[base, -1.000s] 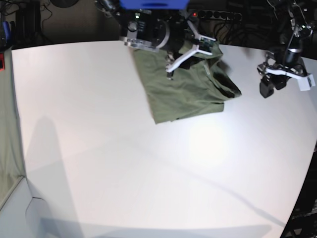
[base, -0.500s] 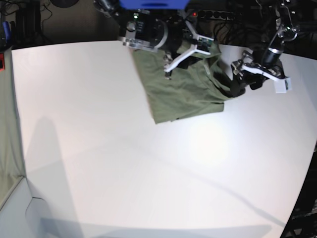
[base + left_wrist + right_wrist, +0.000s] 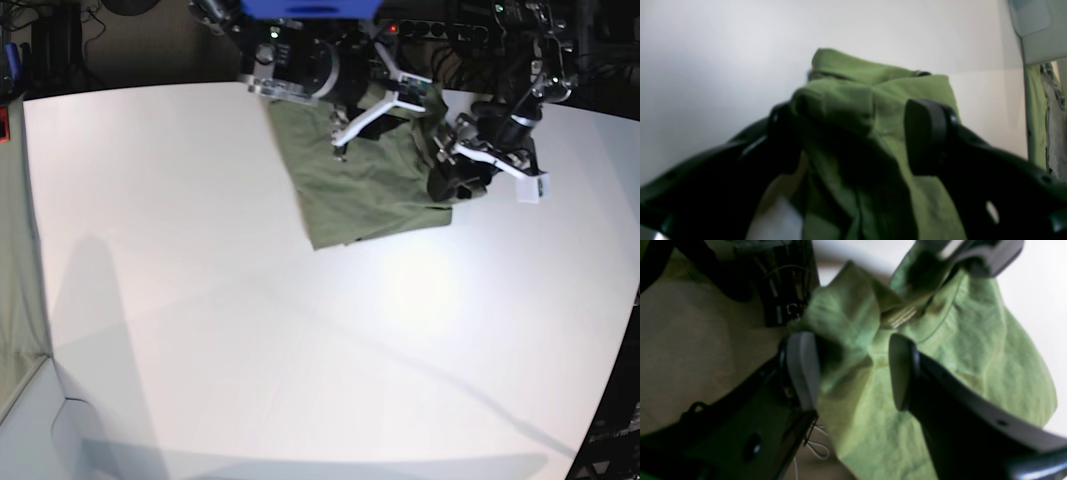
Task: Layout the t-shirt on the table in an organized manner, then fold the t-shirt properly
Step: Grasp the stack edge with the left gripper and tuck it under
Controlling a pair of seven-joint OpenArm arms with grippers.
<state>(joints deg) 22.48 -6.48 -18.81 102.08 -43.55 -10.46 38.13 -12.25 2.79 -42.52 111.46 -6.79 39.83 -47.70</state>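
The olive-green t-shirt point(image 3: 365, 185) lies crumpled at the far middle of the white table point(image 3: 250, 330). My left gripper point(image 3: 445, 185) is at the shirt's right edge. In the left wrist view the left gripper point(image 3: 857, 140) is open, its black fingers point(image 3: 927, 136) astride a raised fold of the shirt point(image 3: 853, 110). My right gripper point(image 3: 345, 135) is over the shirt's far part. In the right wrist view the right gripper point(image 3: 853, 370) is open with bunched shirt point(image 3: 940, 380) between the jaws. A pale label point(image 3: 898, 317) shows just beyond it.
A greenish-grey cloth strip point(image 3: 15, 300) hangs at the left edge and shows in the left wrist view point(image 3: 1037, 113). Cables and a power strip point(image 3: 440, 30) lie behind the table. The table's curved edge point(image 3: 610, 400) runs down the right.
My left gripper has moved left from the bare table at the right onto the shirt's right edge. The right arm and the shirt have hardly moved.
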